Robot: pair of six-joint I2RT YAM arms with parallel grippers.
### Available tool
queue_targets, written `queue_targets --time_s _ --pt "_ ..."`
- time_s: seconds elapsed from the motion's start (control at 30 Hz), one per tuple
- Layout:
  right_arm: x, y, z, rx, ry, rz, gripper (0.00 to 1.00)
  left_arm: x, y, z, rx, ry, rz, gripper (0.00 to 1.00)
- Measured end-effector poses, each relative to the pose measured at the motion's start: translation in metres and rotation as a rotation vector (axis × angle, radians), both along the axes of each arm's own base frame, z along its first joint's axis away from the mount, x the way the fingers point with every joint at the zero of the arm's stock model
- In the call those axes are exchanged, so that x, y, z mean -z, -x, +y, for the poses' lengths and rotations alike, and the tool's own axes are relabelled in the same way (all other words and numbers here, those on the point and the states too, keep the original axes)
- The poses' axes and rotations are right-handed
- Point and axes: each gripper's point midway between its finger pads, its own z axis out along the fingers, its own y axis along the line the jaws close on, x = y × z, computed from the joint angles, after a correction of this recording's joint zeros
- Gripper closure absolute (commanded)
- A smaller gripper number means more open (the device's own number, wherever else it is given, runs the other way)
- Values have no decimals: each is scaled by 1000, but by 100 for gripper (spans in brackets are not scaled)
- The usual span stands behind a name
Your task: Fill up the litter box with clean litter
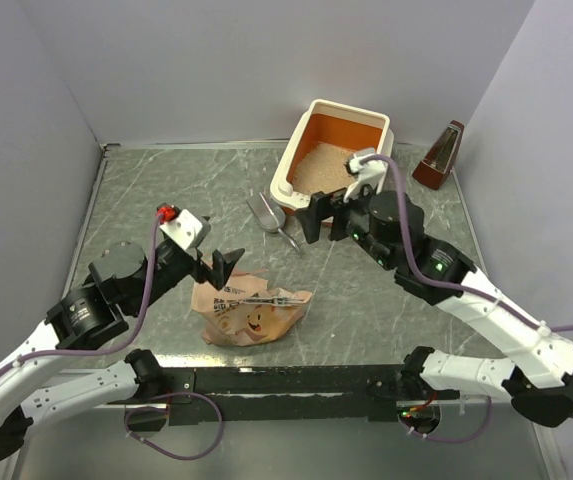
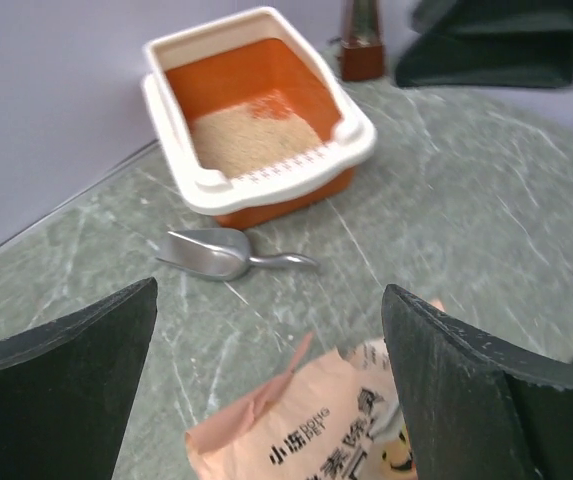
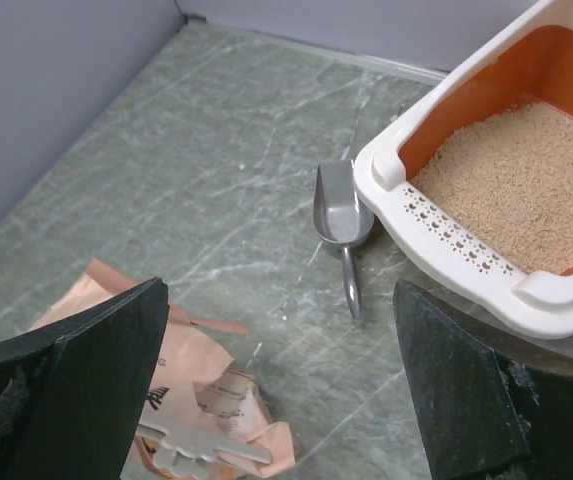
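Both open wide and empty: left gripper (image 1: pixel 224 267) hovers just above the slumped bag (image 1: pixel 251 315), right gripper (image 1: pixel 322 214) is nearer the litter box (image 1: pixel 346 106) far-right, clean litter (image 1: pixel 318 168) covering its near floor, scoop (image 1: pixel 269 212) just beside it.

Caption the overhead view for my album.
Litter box holds beige litter, scoop beside it, pink bag on table; left hand and right hand open.
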Motion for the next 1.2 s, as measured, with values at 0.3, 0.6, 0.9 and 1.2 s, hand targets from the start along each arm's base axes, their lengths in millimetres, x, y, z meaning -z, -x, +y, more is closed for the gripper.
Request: queue_targets --time_s 0.3,0.6,0.9,1.2 --pt "-11 13 -14 -9 -128 -118 0 -25 -20 1 -127 128 27 3" --pt "-1 2 -21 64 -109 -109 0 -28 -29 7 -199 161 28 3" --pt "-3 -1 -27 101 -113 -119 0 -22 -36 3 -221 145 38 3" --pt "-7 0 -32 115 -124 -136 0 -18 -43 1 -247 136 39 3"
